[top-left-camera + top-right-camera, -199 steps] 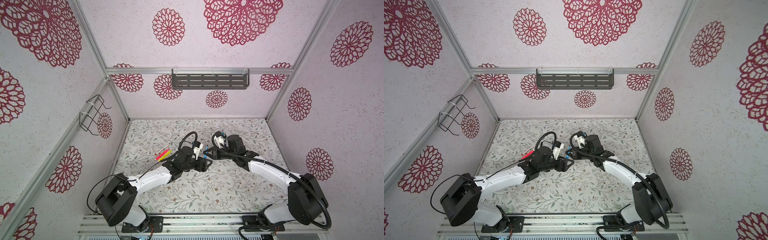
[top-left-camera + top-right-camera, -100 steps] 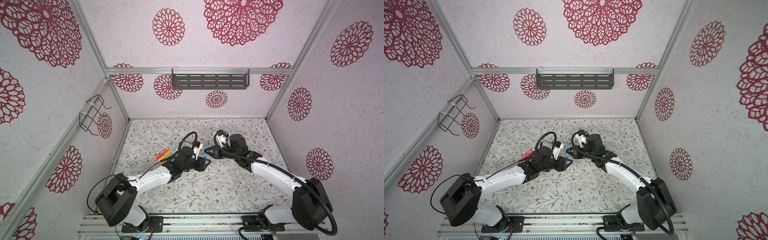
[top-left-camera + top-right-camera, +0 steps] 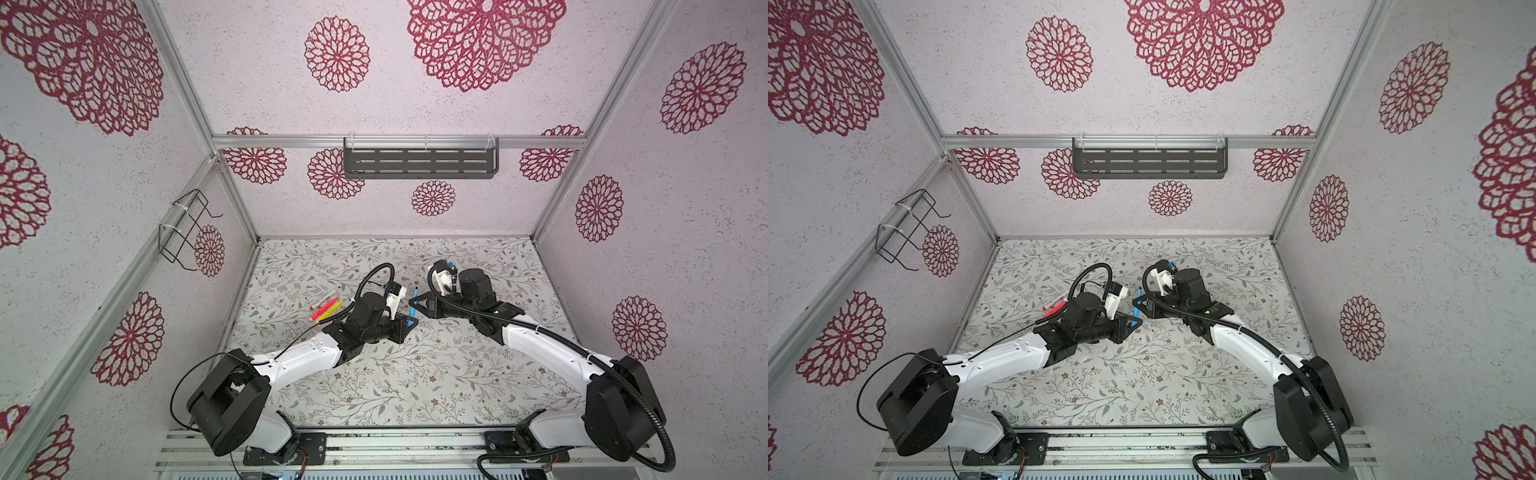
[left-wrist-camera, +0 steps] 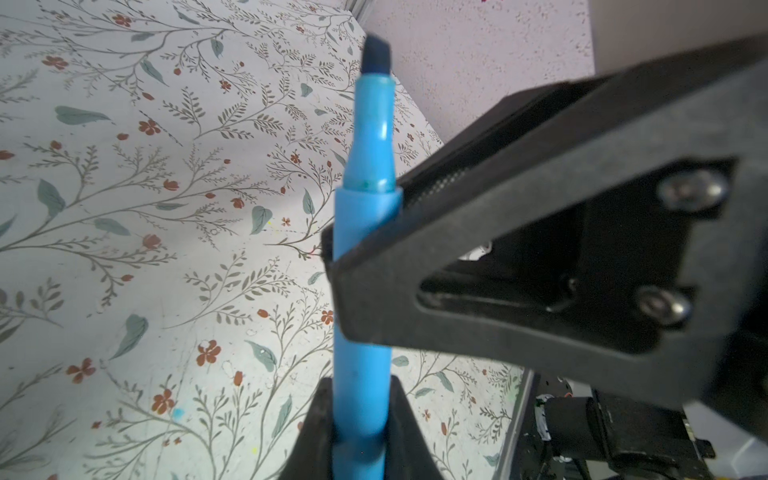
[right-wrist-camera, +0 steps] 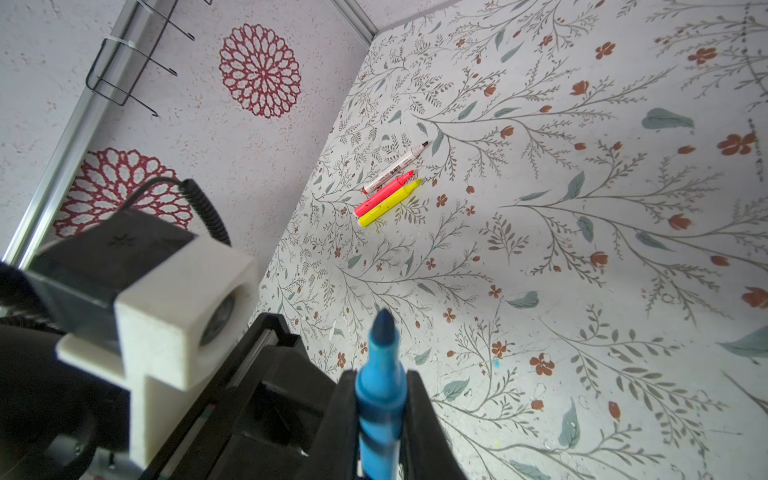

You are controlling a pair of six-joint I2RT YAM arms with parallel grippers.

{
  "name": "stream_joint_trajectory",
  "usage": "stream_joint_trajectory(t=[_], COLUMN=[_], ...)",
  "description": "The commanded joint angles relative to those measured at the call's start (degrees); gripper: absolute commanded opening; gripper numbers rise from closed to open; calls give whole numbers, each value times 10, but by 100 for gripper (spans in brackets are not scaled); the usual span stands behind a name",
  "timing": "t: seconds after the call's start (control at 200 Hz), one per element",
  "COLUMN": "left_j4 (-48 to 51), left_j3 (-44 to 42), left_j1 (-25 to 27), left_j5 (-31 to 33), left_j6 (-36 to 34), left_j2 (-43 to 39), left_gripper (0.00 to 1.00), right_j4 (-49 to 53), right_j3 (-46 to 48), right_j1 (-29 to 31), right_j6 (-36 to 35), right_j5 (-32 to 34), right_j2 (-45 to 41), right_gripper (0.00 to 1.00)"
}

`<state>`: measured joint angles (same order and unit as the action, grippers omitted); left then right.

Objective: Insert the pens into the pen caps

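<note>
Left wrist view: the blue pen (image 4: 357, 224), dark tip bare, is clamped by both grippers; the left gripper (image 4: 360, 399) is closed on its rear barrel; the right gripper (image 5: 379, 395) is closed nearer the tip; in both top views it sits mid-frame over the floral table (image 3: 415, 374); the pink-red pen (image 5: 384, 193), yellow pen (image 5: 388, 203) and white pen (image 5: 397, 167) lie side by side, left of centre.

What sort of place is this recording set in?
Probably a purpose-built robot test booth: aluminium frame with papered walls, floral-covered tabletop, and a left arm and right arm mounted on a front rail.
</note>
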<state>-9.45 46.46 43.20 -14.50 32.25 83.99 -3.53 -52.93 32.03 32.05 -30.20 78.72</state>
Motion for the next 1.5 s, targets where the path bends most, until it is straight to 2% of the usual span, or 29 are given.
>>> stream_joint_trajectory(t=[0.0, 0.095, 0.27, 0.485, 0.605, 0.721, 0.801, 1.001, 1.181, 1.356, 1.496], left_j4=[-4, -5, 1, 15, 39, 56, 55, 41, 39, 38, 40], left_j3=[0, -4, -17, -44, -46, -50, -55, -71, -79, -84, -83], left_j1=[-7, -9, -20, -40, -42, -42, -42, -42, -42, -42, -42], left_j5=[9, 18, 40, 64, 82, 98, 100, 95, 95, 94, 93], left_j6=[2, 6, 11, 18, 9, 2, -1, -4, -6, -5, -1], left_j2=[-11, -12, -23, -48, -57, -61, -63, -65, -69, -72, -73], left_gripper=[7, 4, 3, 3, 3, 3, 3, 3, 3, 3, 3], right_j4=[-4, 1, 45, 185, 274, 312, 330, 337, 345, 357, 361], right_j3=[-12, -13, -17, -40, -45, -29, -29, -33, -46, -65, -77], right_j1=[0, 0, -4, -54, -125, -191, -214, -222, -223, -223, -222], right_j6=[-8, -9, -13, -32, -15, -13, -22, -38, -55, -77, -90], right_j5=[3, 8, 70, 190, 239, 251, 248, 243, 269, 293, 301], right_j2=[-18, -19, -39, -90, -102, -101, -80, -19, 28, 63, 91], right_gripper=[21, 26, 54, 64, 66, 67, 67, 68, 67, 63, 55])
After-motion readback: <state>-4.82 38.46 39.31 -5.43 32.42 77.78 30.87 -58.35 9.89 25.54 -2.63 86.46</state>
